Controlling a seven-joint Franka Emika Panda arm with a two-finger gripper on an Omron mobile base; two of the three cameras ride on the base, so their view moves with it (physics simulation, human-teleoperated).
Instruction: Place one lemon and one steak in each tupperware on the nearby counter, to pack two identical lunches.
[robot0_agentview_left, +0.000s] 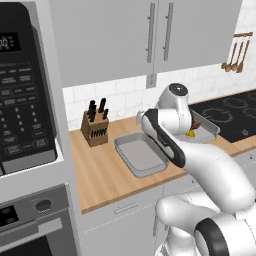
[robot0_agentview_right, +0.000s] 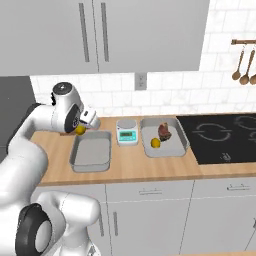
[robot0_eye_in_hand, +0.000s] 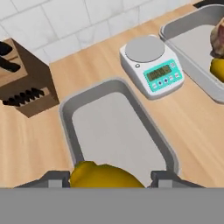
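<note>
Lemon, small yellow oval fruit (robot0_eye_in_hand: 104, 176), clamped in tool (robot0_eye_in_hand: 109, 178).
Tool part-open around lemon, above empty shallow grey rectangular tupperware (robot0_eye_in_hand: 70, 127); white-and-teal scale (robot0_eye_in_hand: 153, 66) at 2 o'clock.

The counter (robot0_agentview_right: 150, 170) holds two trays. The scale (robot0_agentview_right: 127, 132) sits between them. The near tupperware (robot0_agentview_right: 91, 152) is at 9 o'clock from the scale, the far tupperware (robot0_agentview_right: 165, 136) at 3 o'clock. In the far one, a lemon (robot0_agentview_right: 156, 143) lies at 7 o'clock from the steak (robot0_agentview_right: 164, 131). The knife block (robot0_agentview_left: 95, 128) stands behind the near tray, at 10 o'clock. The stovetop (robot0_agentview_right: 220, 137) lies at 3 o'clock from the far tray.
</note>
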